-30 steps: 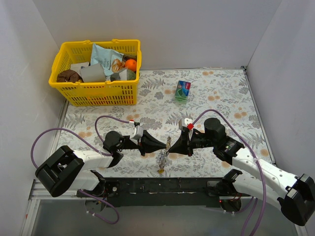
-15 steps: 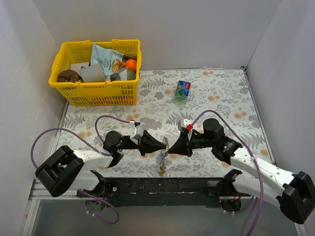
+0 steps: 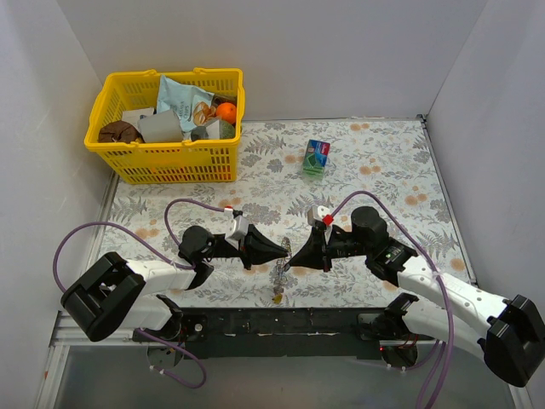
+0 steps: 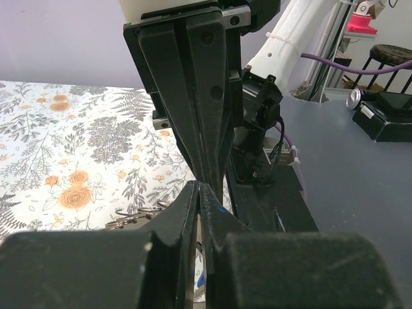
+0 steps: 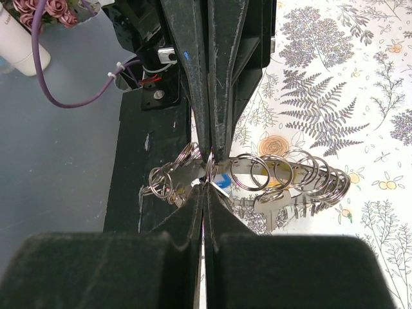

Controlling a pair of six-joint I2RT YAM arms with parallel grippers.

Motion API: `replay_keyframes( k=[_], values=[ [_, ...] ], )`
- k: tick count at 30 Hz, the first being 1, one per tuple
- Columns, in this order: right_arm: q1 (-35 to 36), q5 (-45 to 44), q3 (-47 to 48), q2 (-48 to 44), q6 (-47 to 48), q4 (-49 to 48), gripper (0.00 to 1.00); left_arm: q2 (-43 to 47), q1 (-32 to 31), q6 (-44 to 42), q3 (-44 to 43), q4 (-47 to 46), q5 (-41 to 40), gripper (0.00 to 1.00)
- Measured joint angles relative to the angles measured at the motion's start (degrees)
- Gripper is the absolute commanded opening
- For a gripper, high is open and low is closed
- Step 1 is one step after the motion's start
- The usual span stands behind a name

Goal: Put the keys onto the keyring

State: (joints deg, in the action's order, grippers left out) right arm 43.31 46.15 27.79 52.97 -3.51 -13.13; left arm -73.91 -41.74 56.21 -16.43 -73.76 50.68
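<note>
Both arms are reaching in well above the middle of the flowered tabletop (image 3: 383,170), near its front edge, so that they meet nose to nose. The left end effector (image 3: 283,250) is pinched nearly shut, and the right end effector (image 3: 295,256) is fully shut. Their tips are almost touching, right at the keyring (image 5: 283,175).

From the right wrist view the keyring looks like a bunch of overlapping silver loops strung out in the air above the cloth. The keys (image 5: 270,209) are tangled in beneath them, and a bit of blue tag (image 5: 221,182) shows just beside the tips. I can't make out whether either set of tips actually has a loop caught.

A yellow basket (image 3: 170,162) of odds and ends sits in the far left corner. A small green and blue box (image 3: 316,157) stands well apart toward the back.
</note>
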Motion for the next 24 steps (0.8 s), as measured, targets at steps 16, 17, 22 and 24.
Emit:
replay_keyframes(
  k=[16, 17, 22, 24],
  values=[
    [1.46, -1.22, -0.61, 1.44, -3.87, -4.02, 0.01, -0.02, 0.07, 0.63, -0.04, -0.44, 0.0, 0.0],
    [1.51, -1.27, -0.61, 1.51, -3.91, -4.13, 0.01, -0.02, 0.07, 0.66, -0.04, -0.44, 0.02, 0.0],
    [1.79, -1.7, -0.61, 2.03, -4.33, -4.9, 0.03, -0.02, 0.42, 0.85, -0.04, -0.42, 0.07, 0.0],
    [1.81, -1.97, -0.61, 2.27, -4.61, -5.09, 0.07, -0.02, 0.44, 0.87, -0.04, -0.42, 0.07, 0.0]
  ],
)
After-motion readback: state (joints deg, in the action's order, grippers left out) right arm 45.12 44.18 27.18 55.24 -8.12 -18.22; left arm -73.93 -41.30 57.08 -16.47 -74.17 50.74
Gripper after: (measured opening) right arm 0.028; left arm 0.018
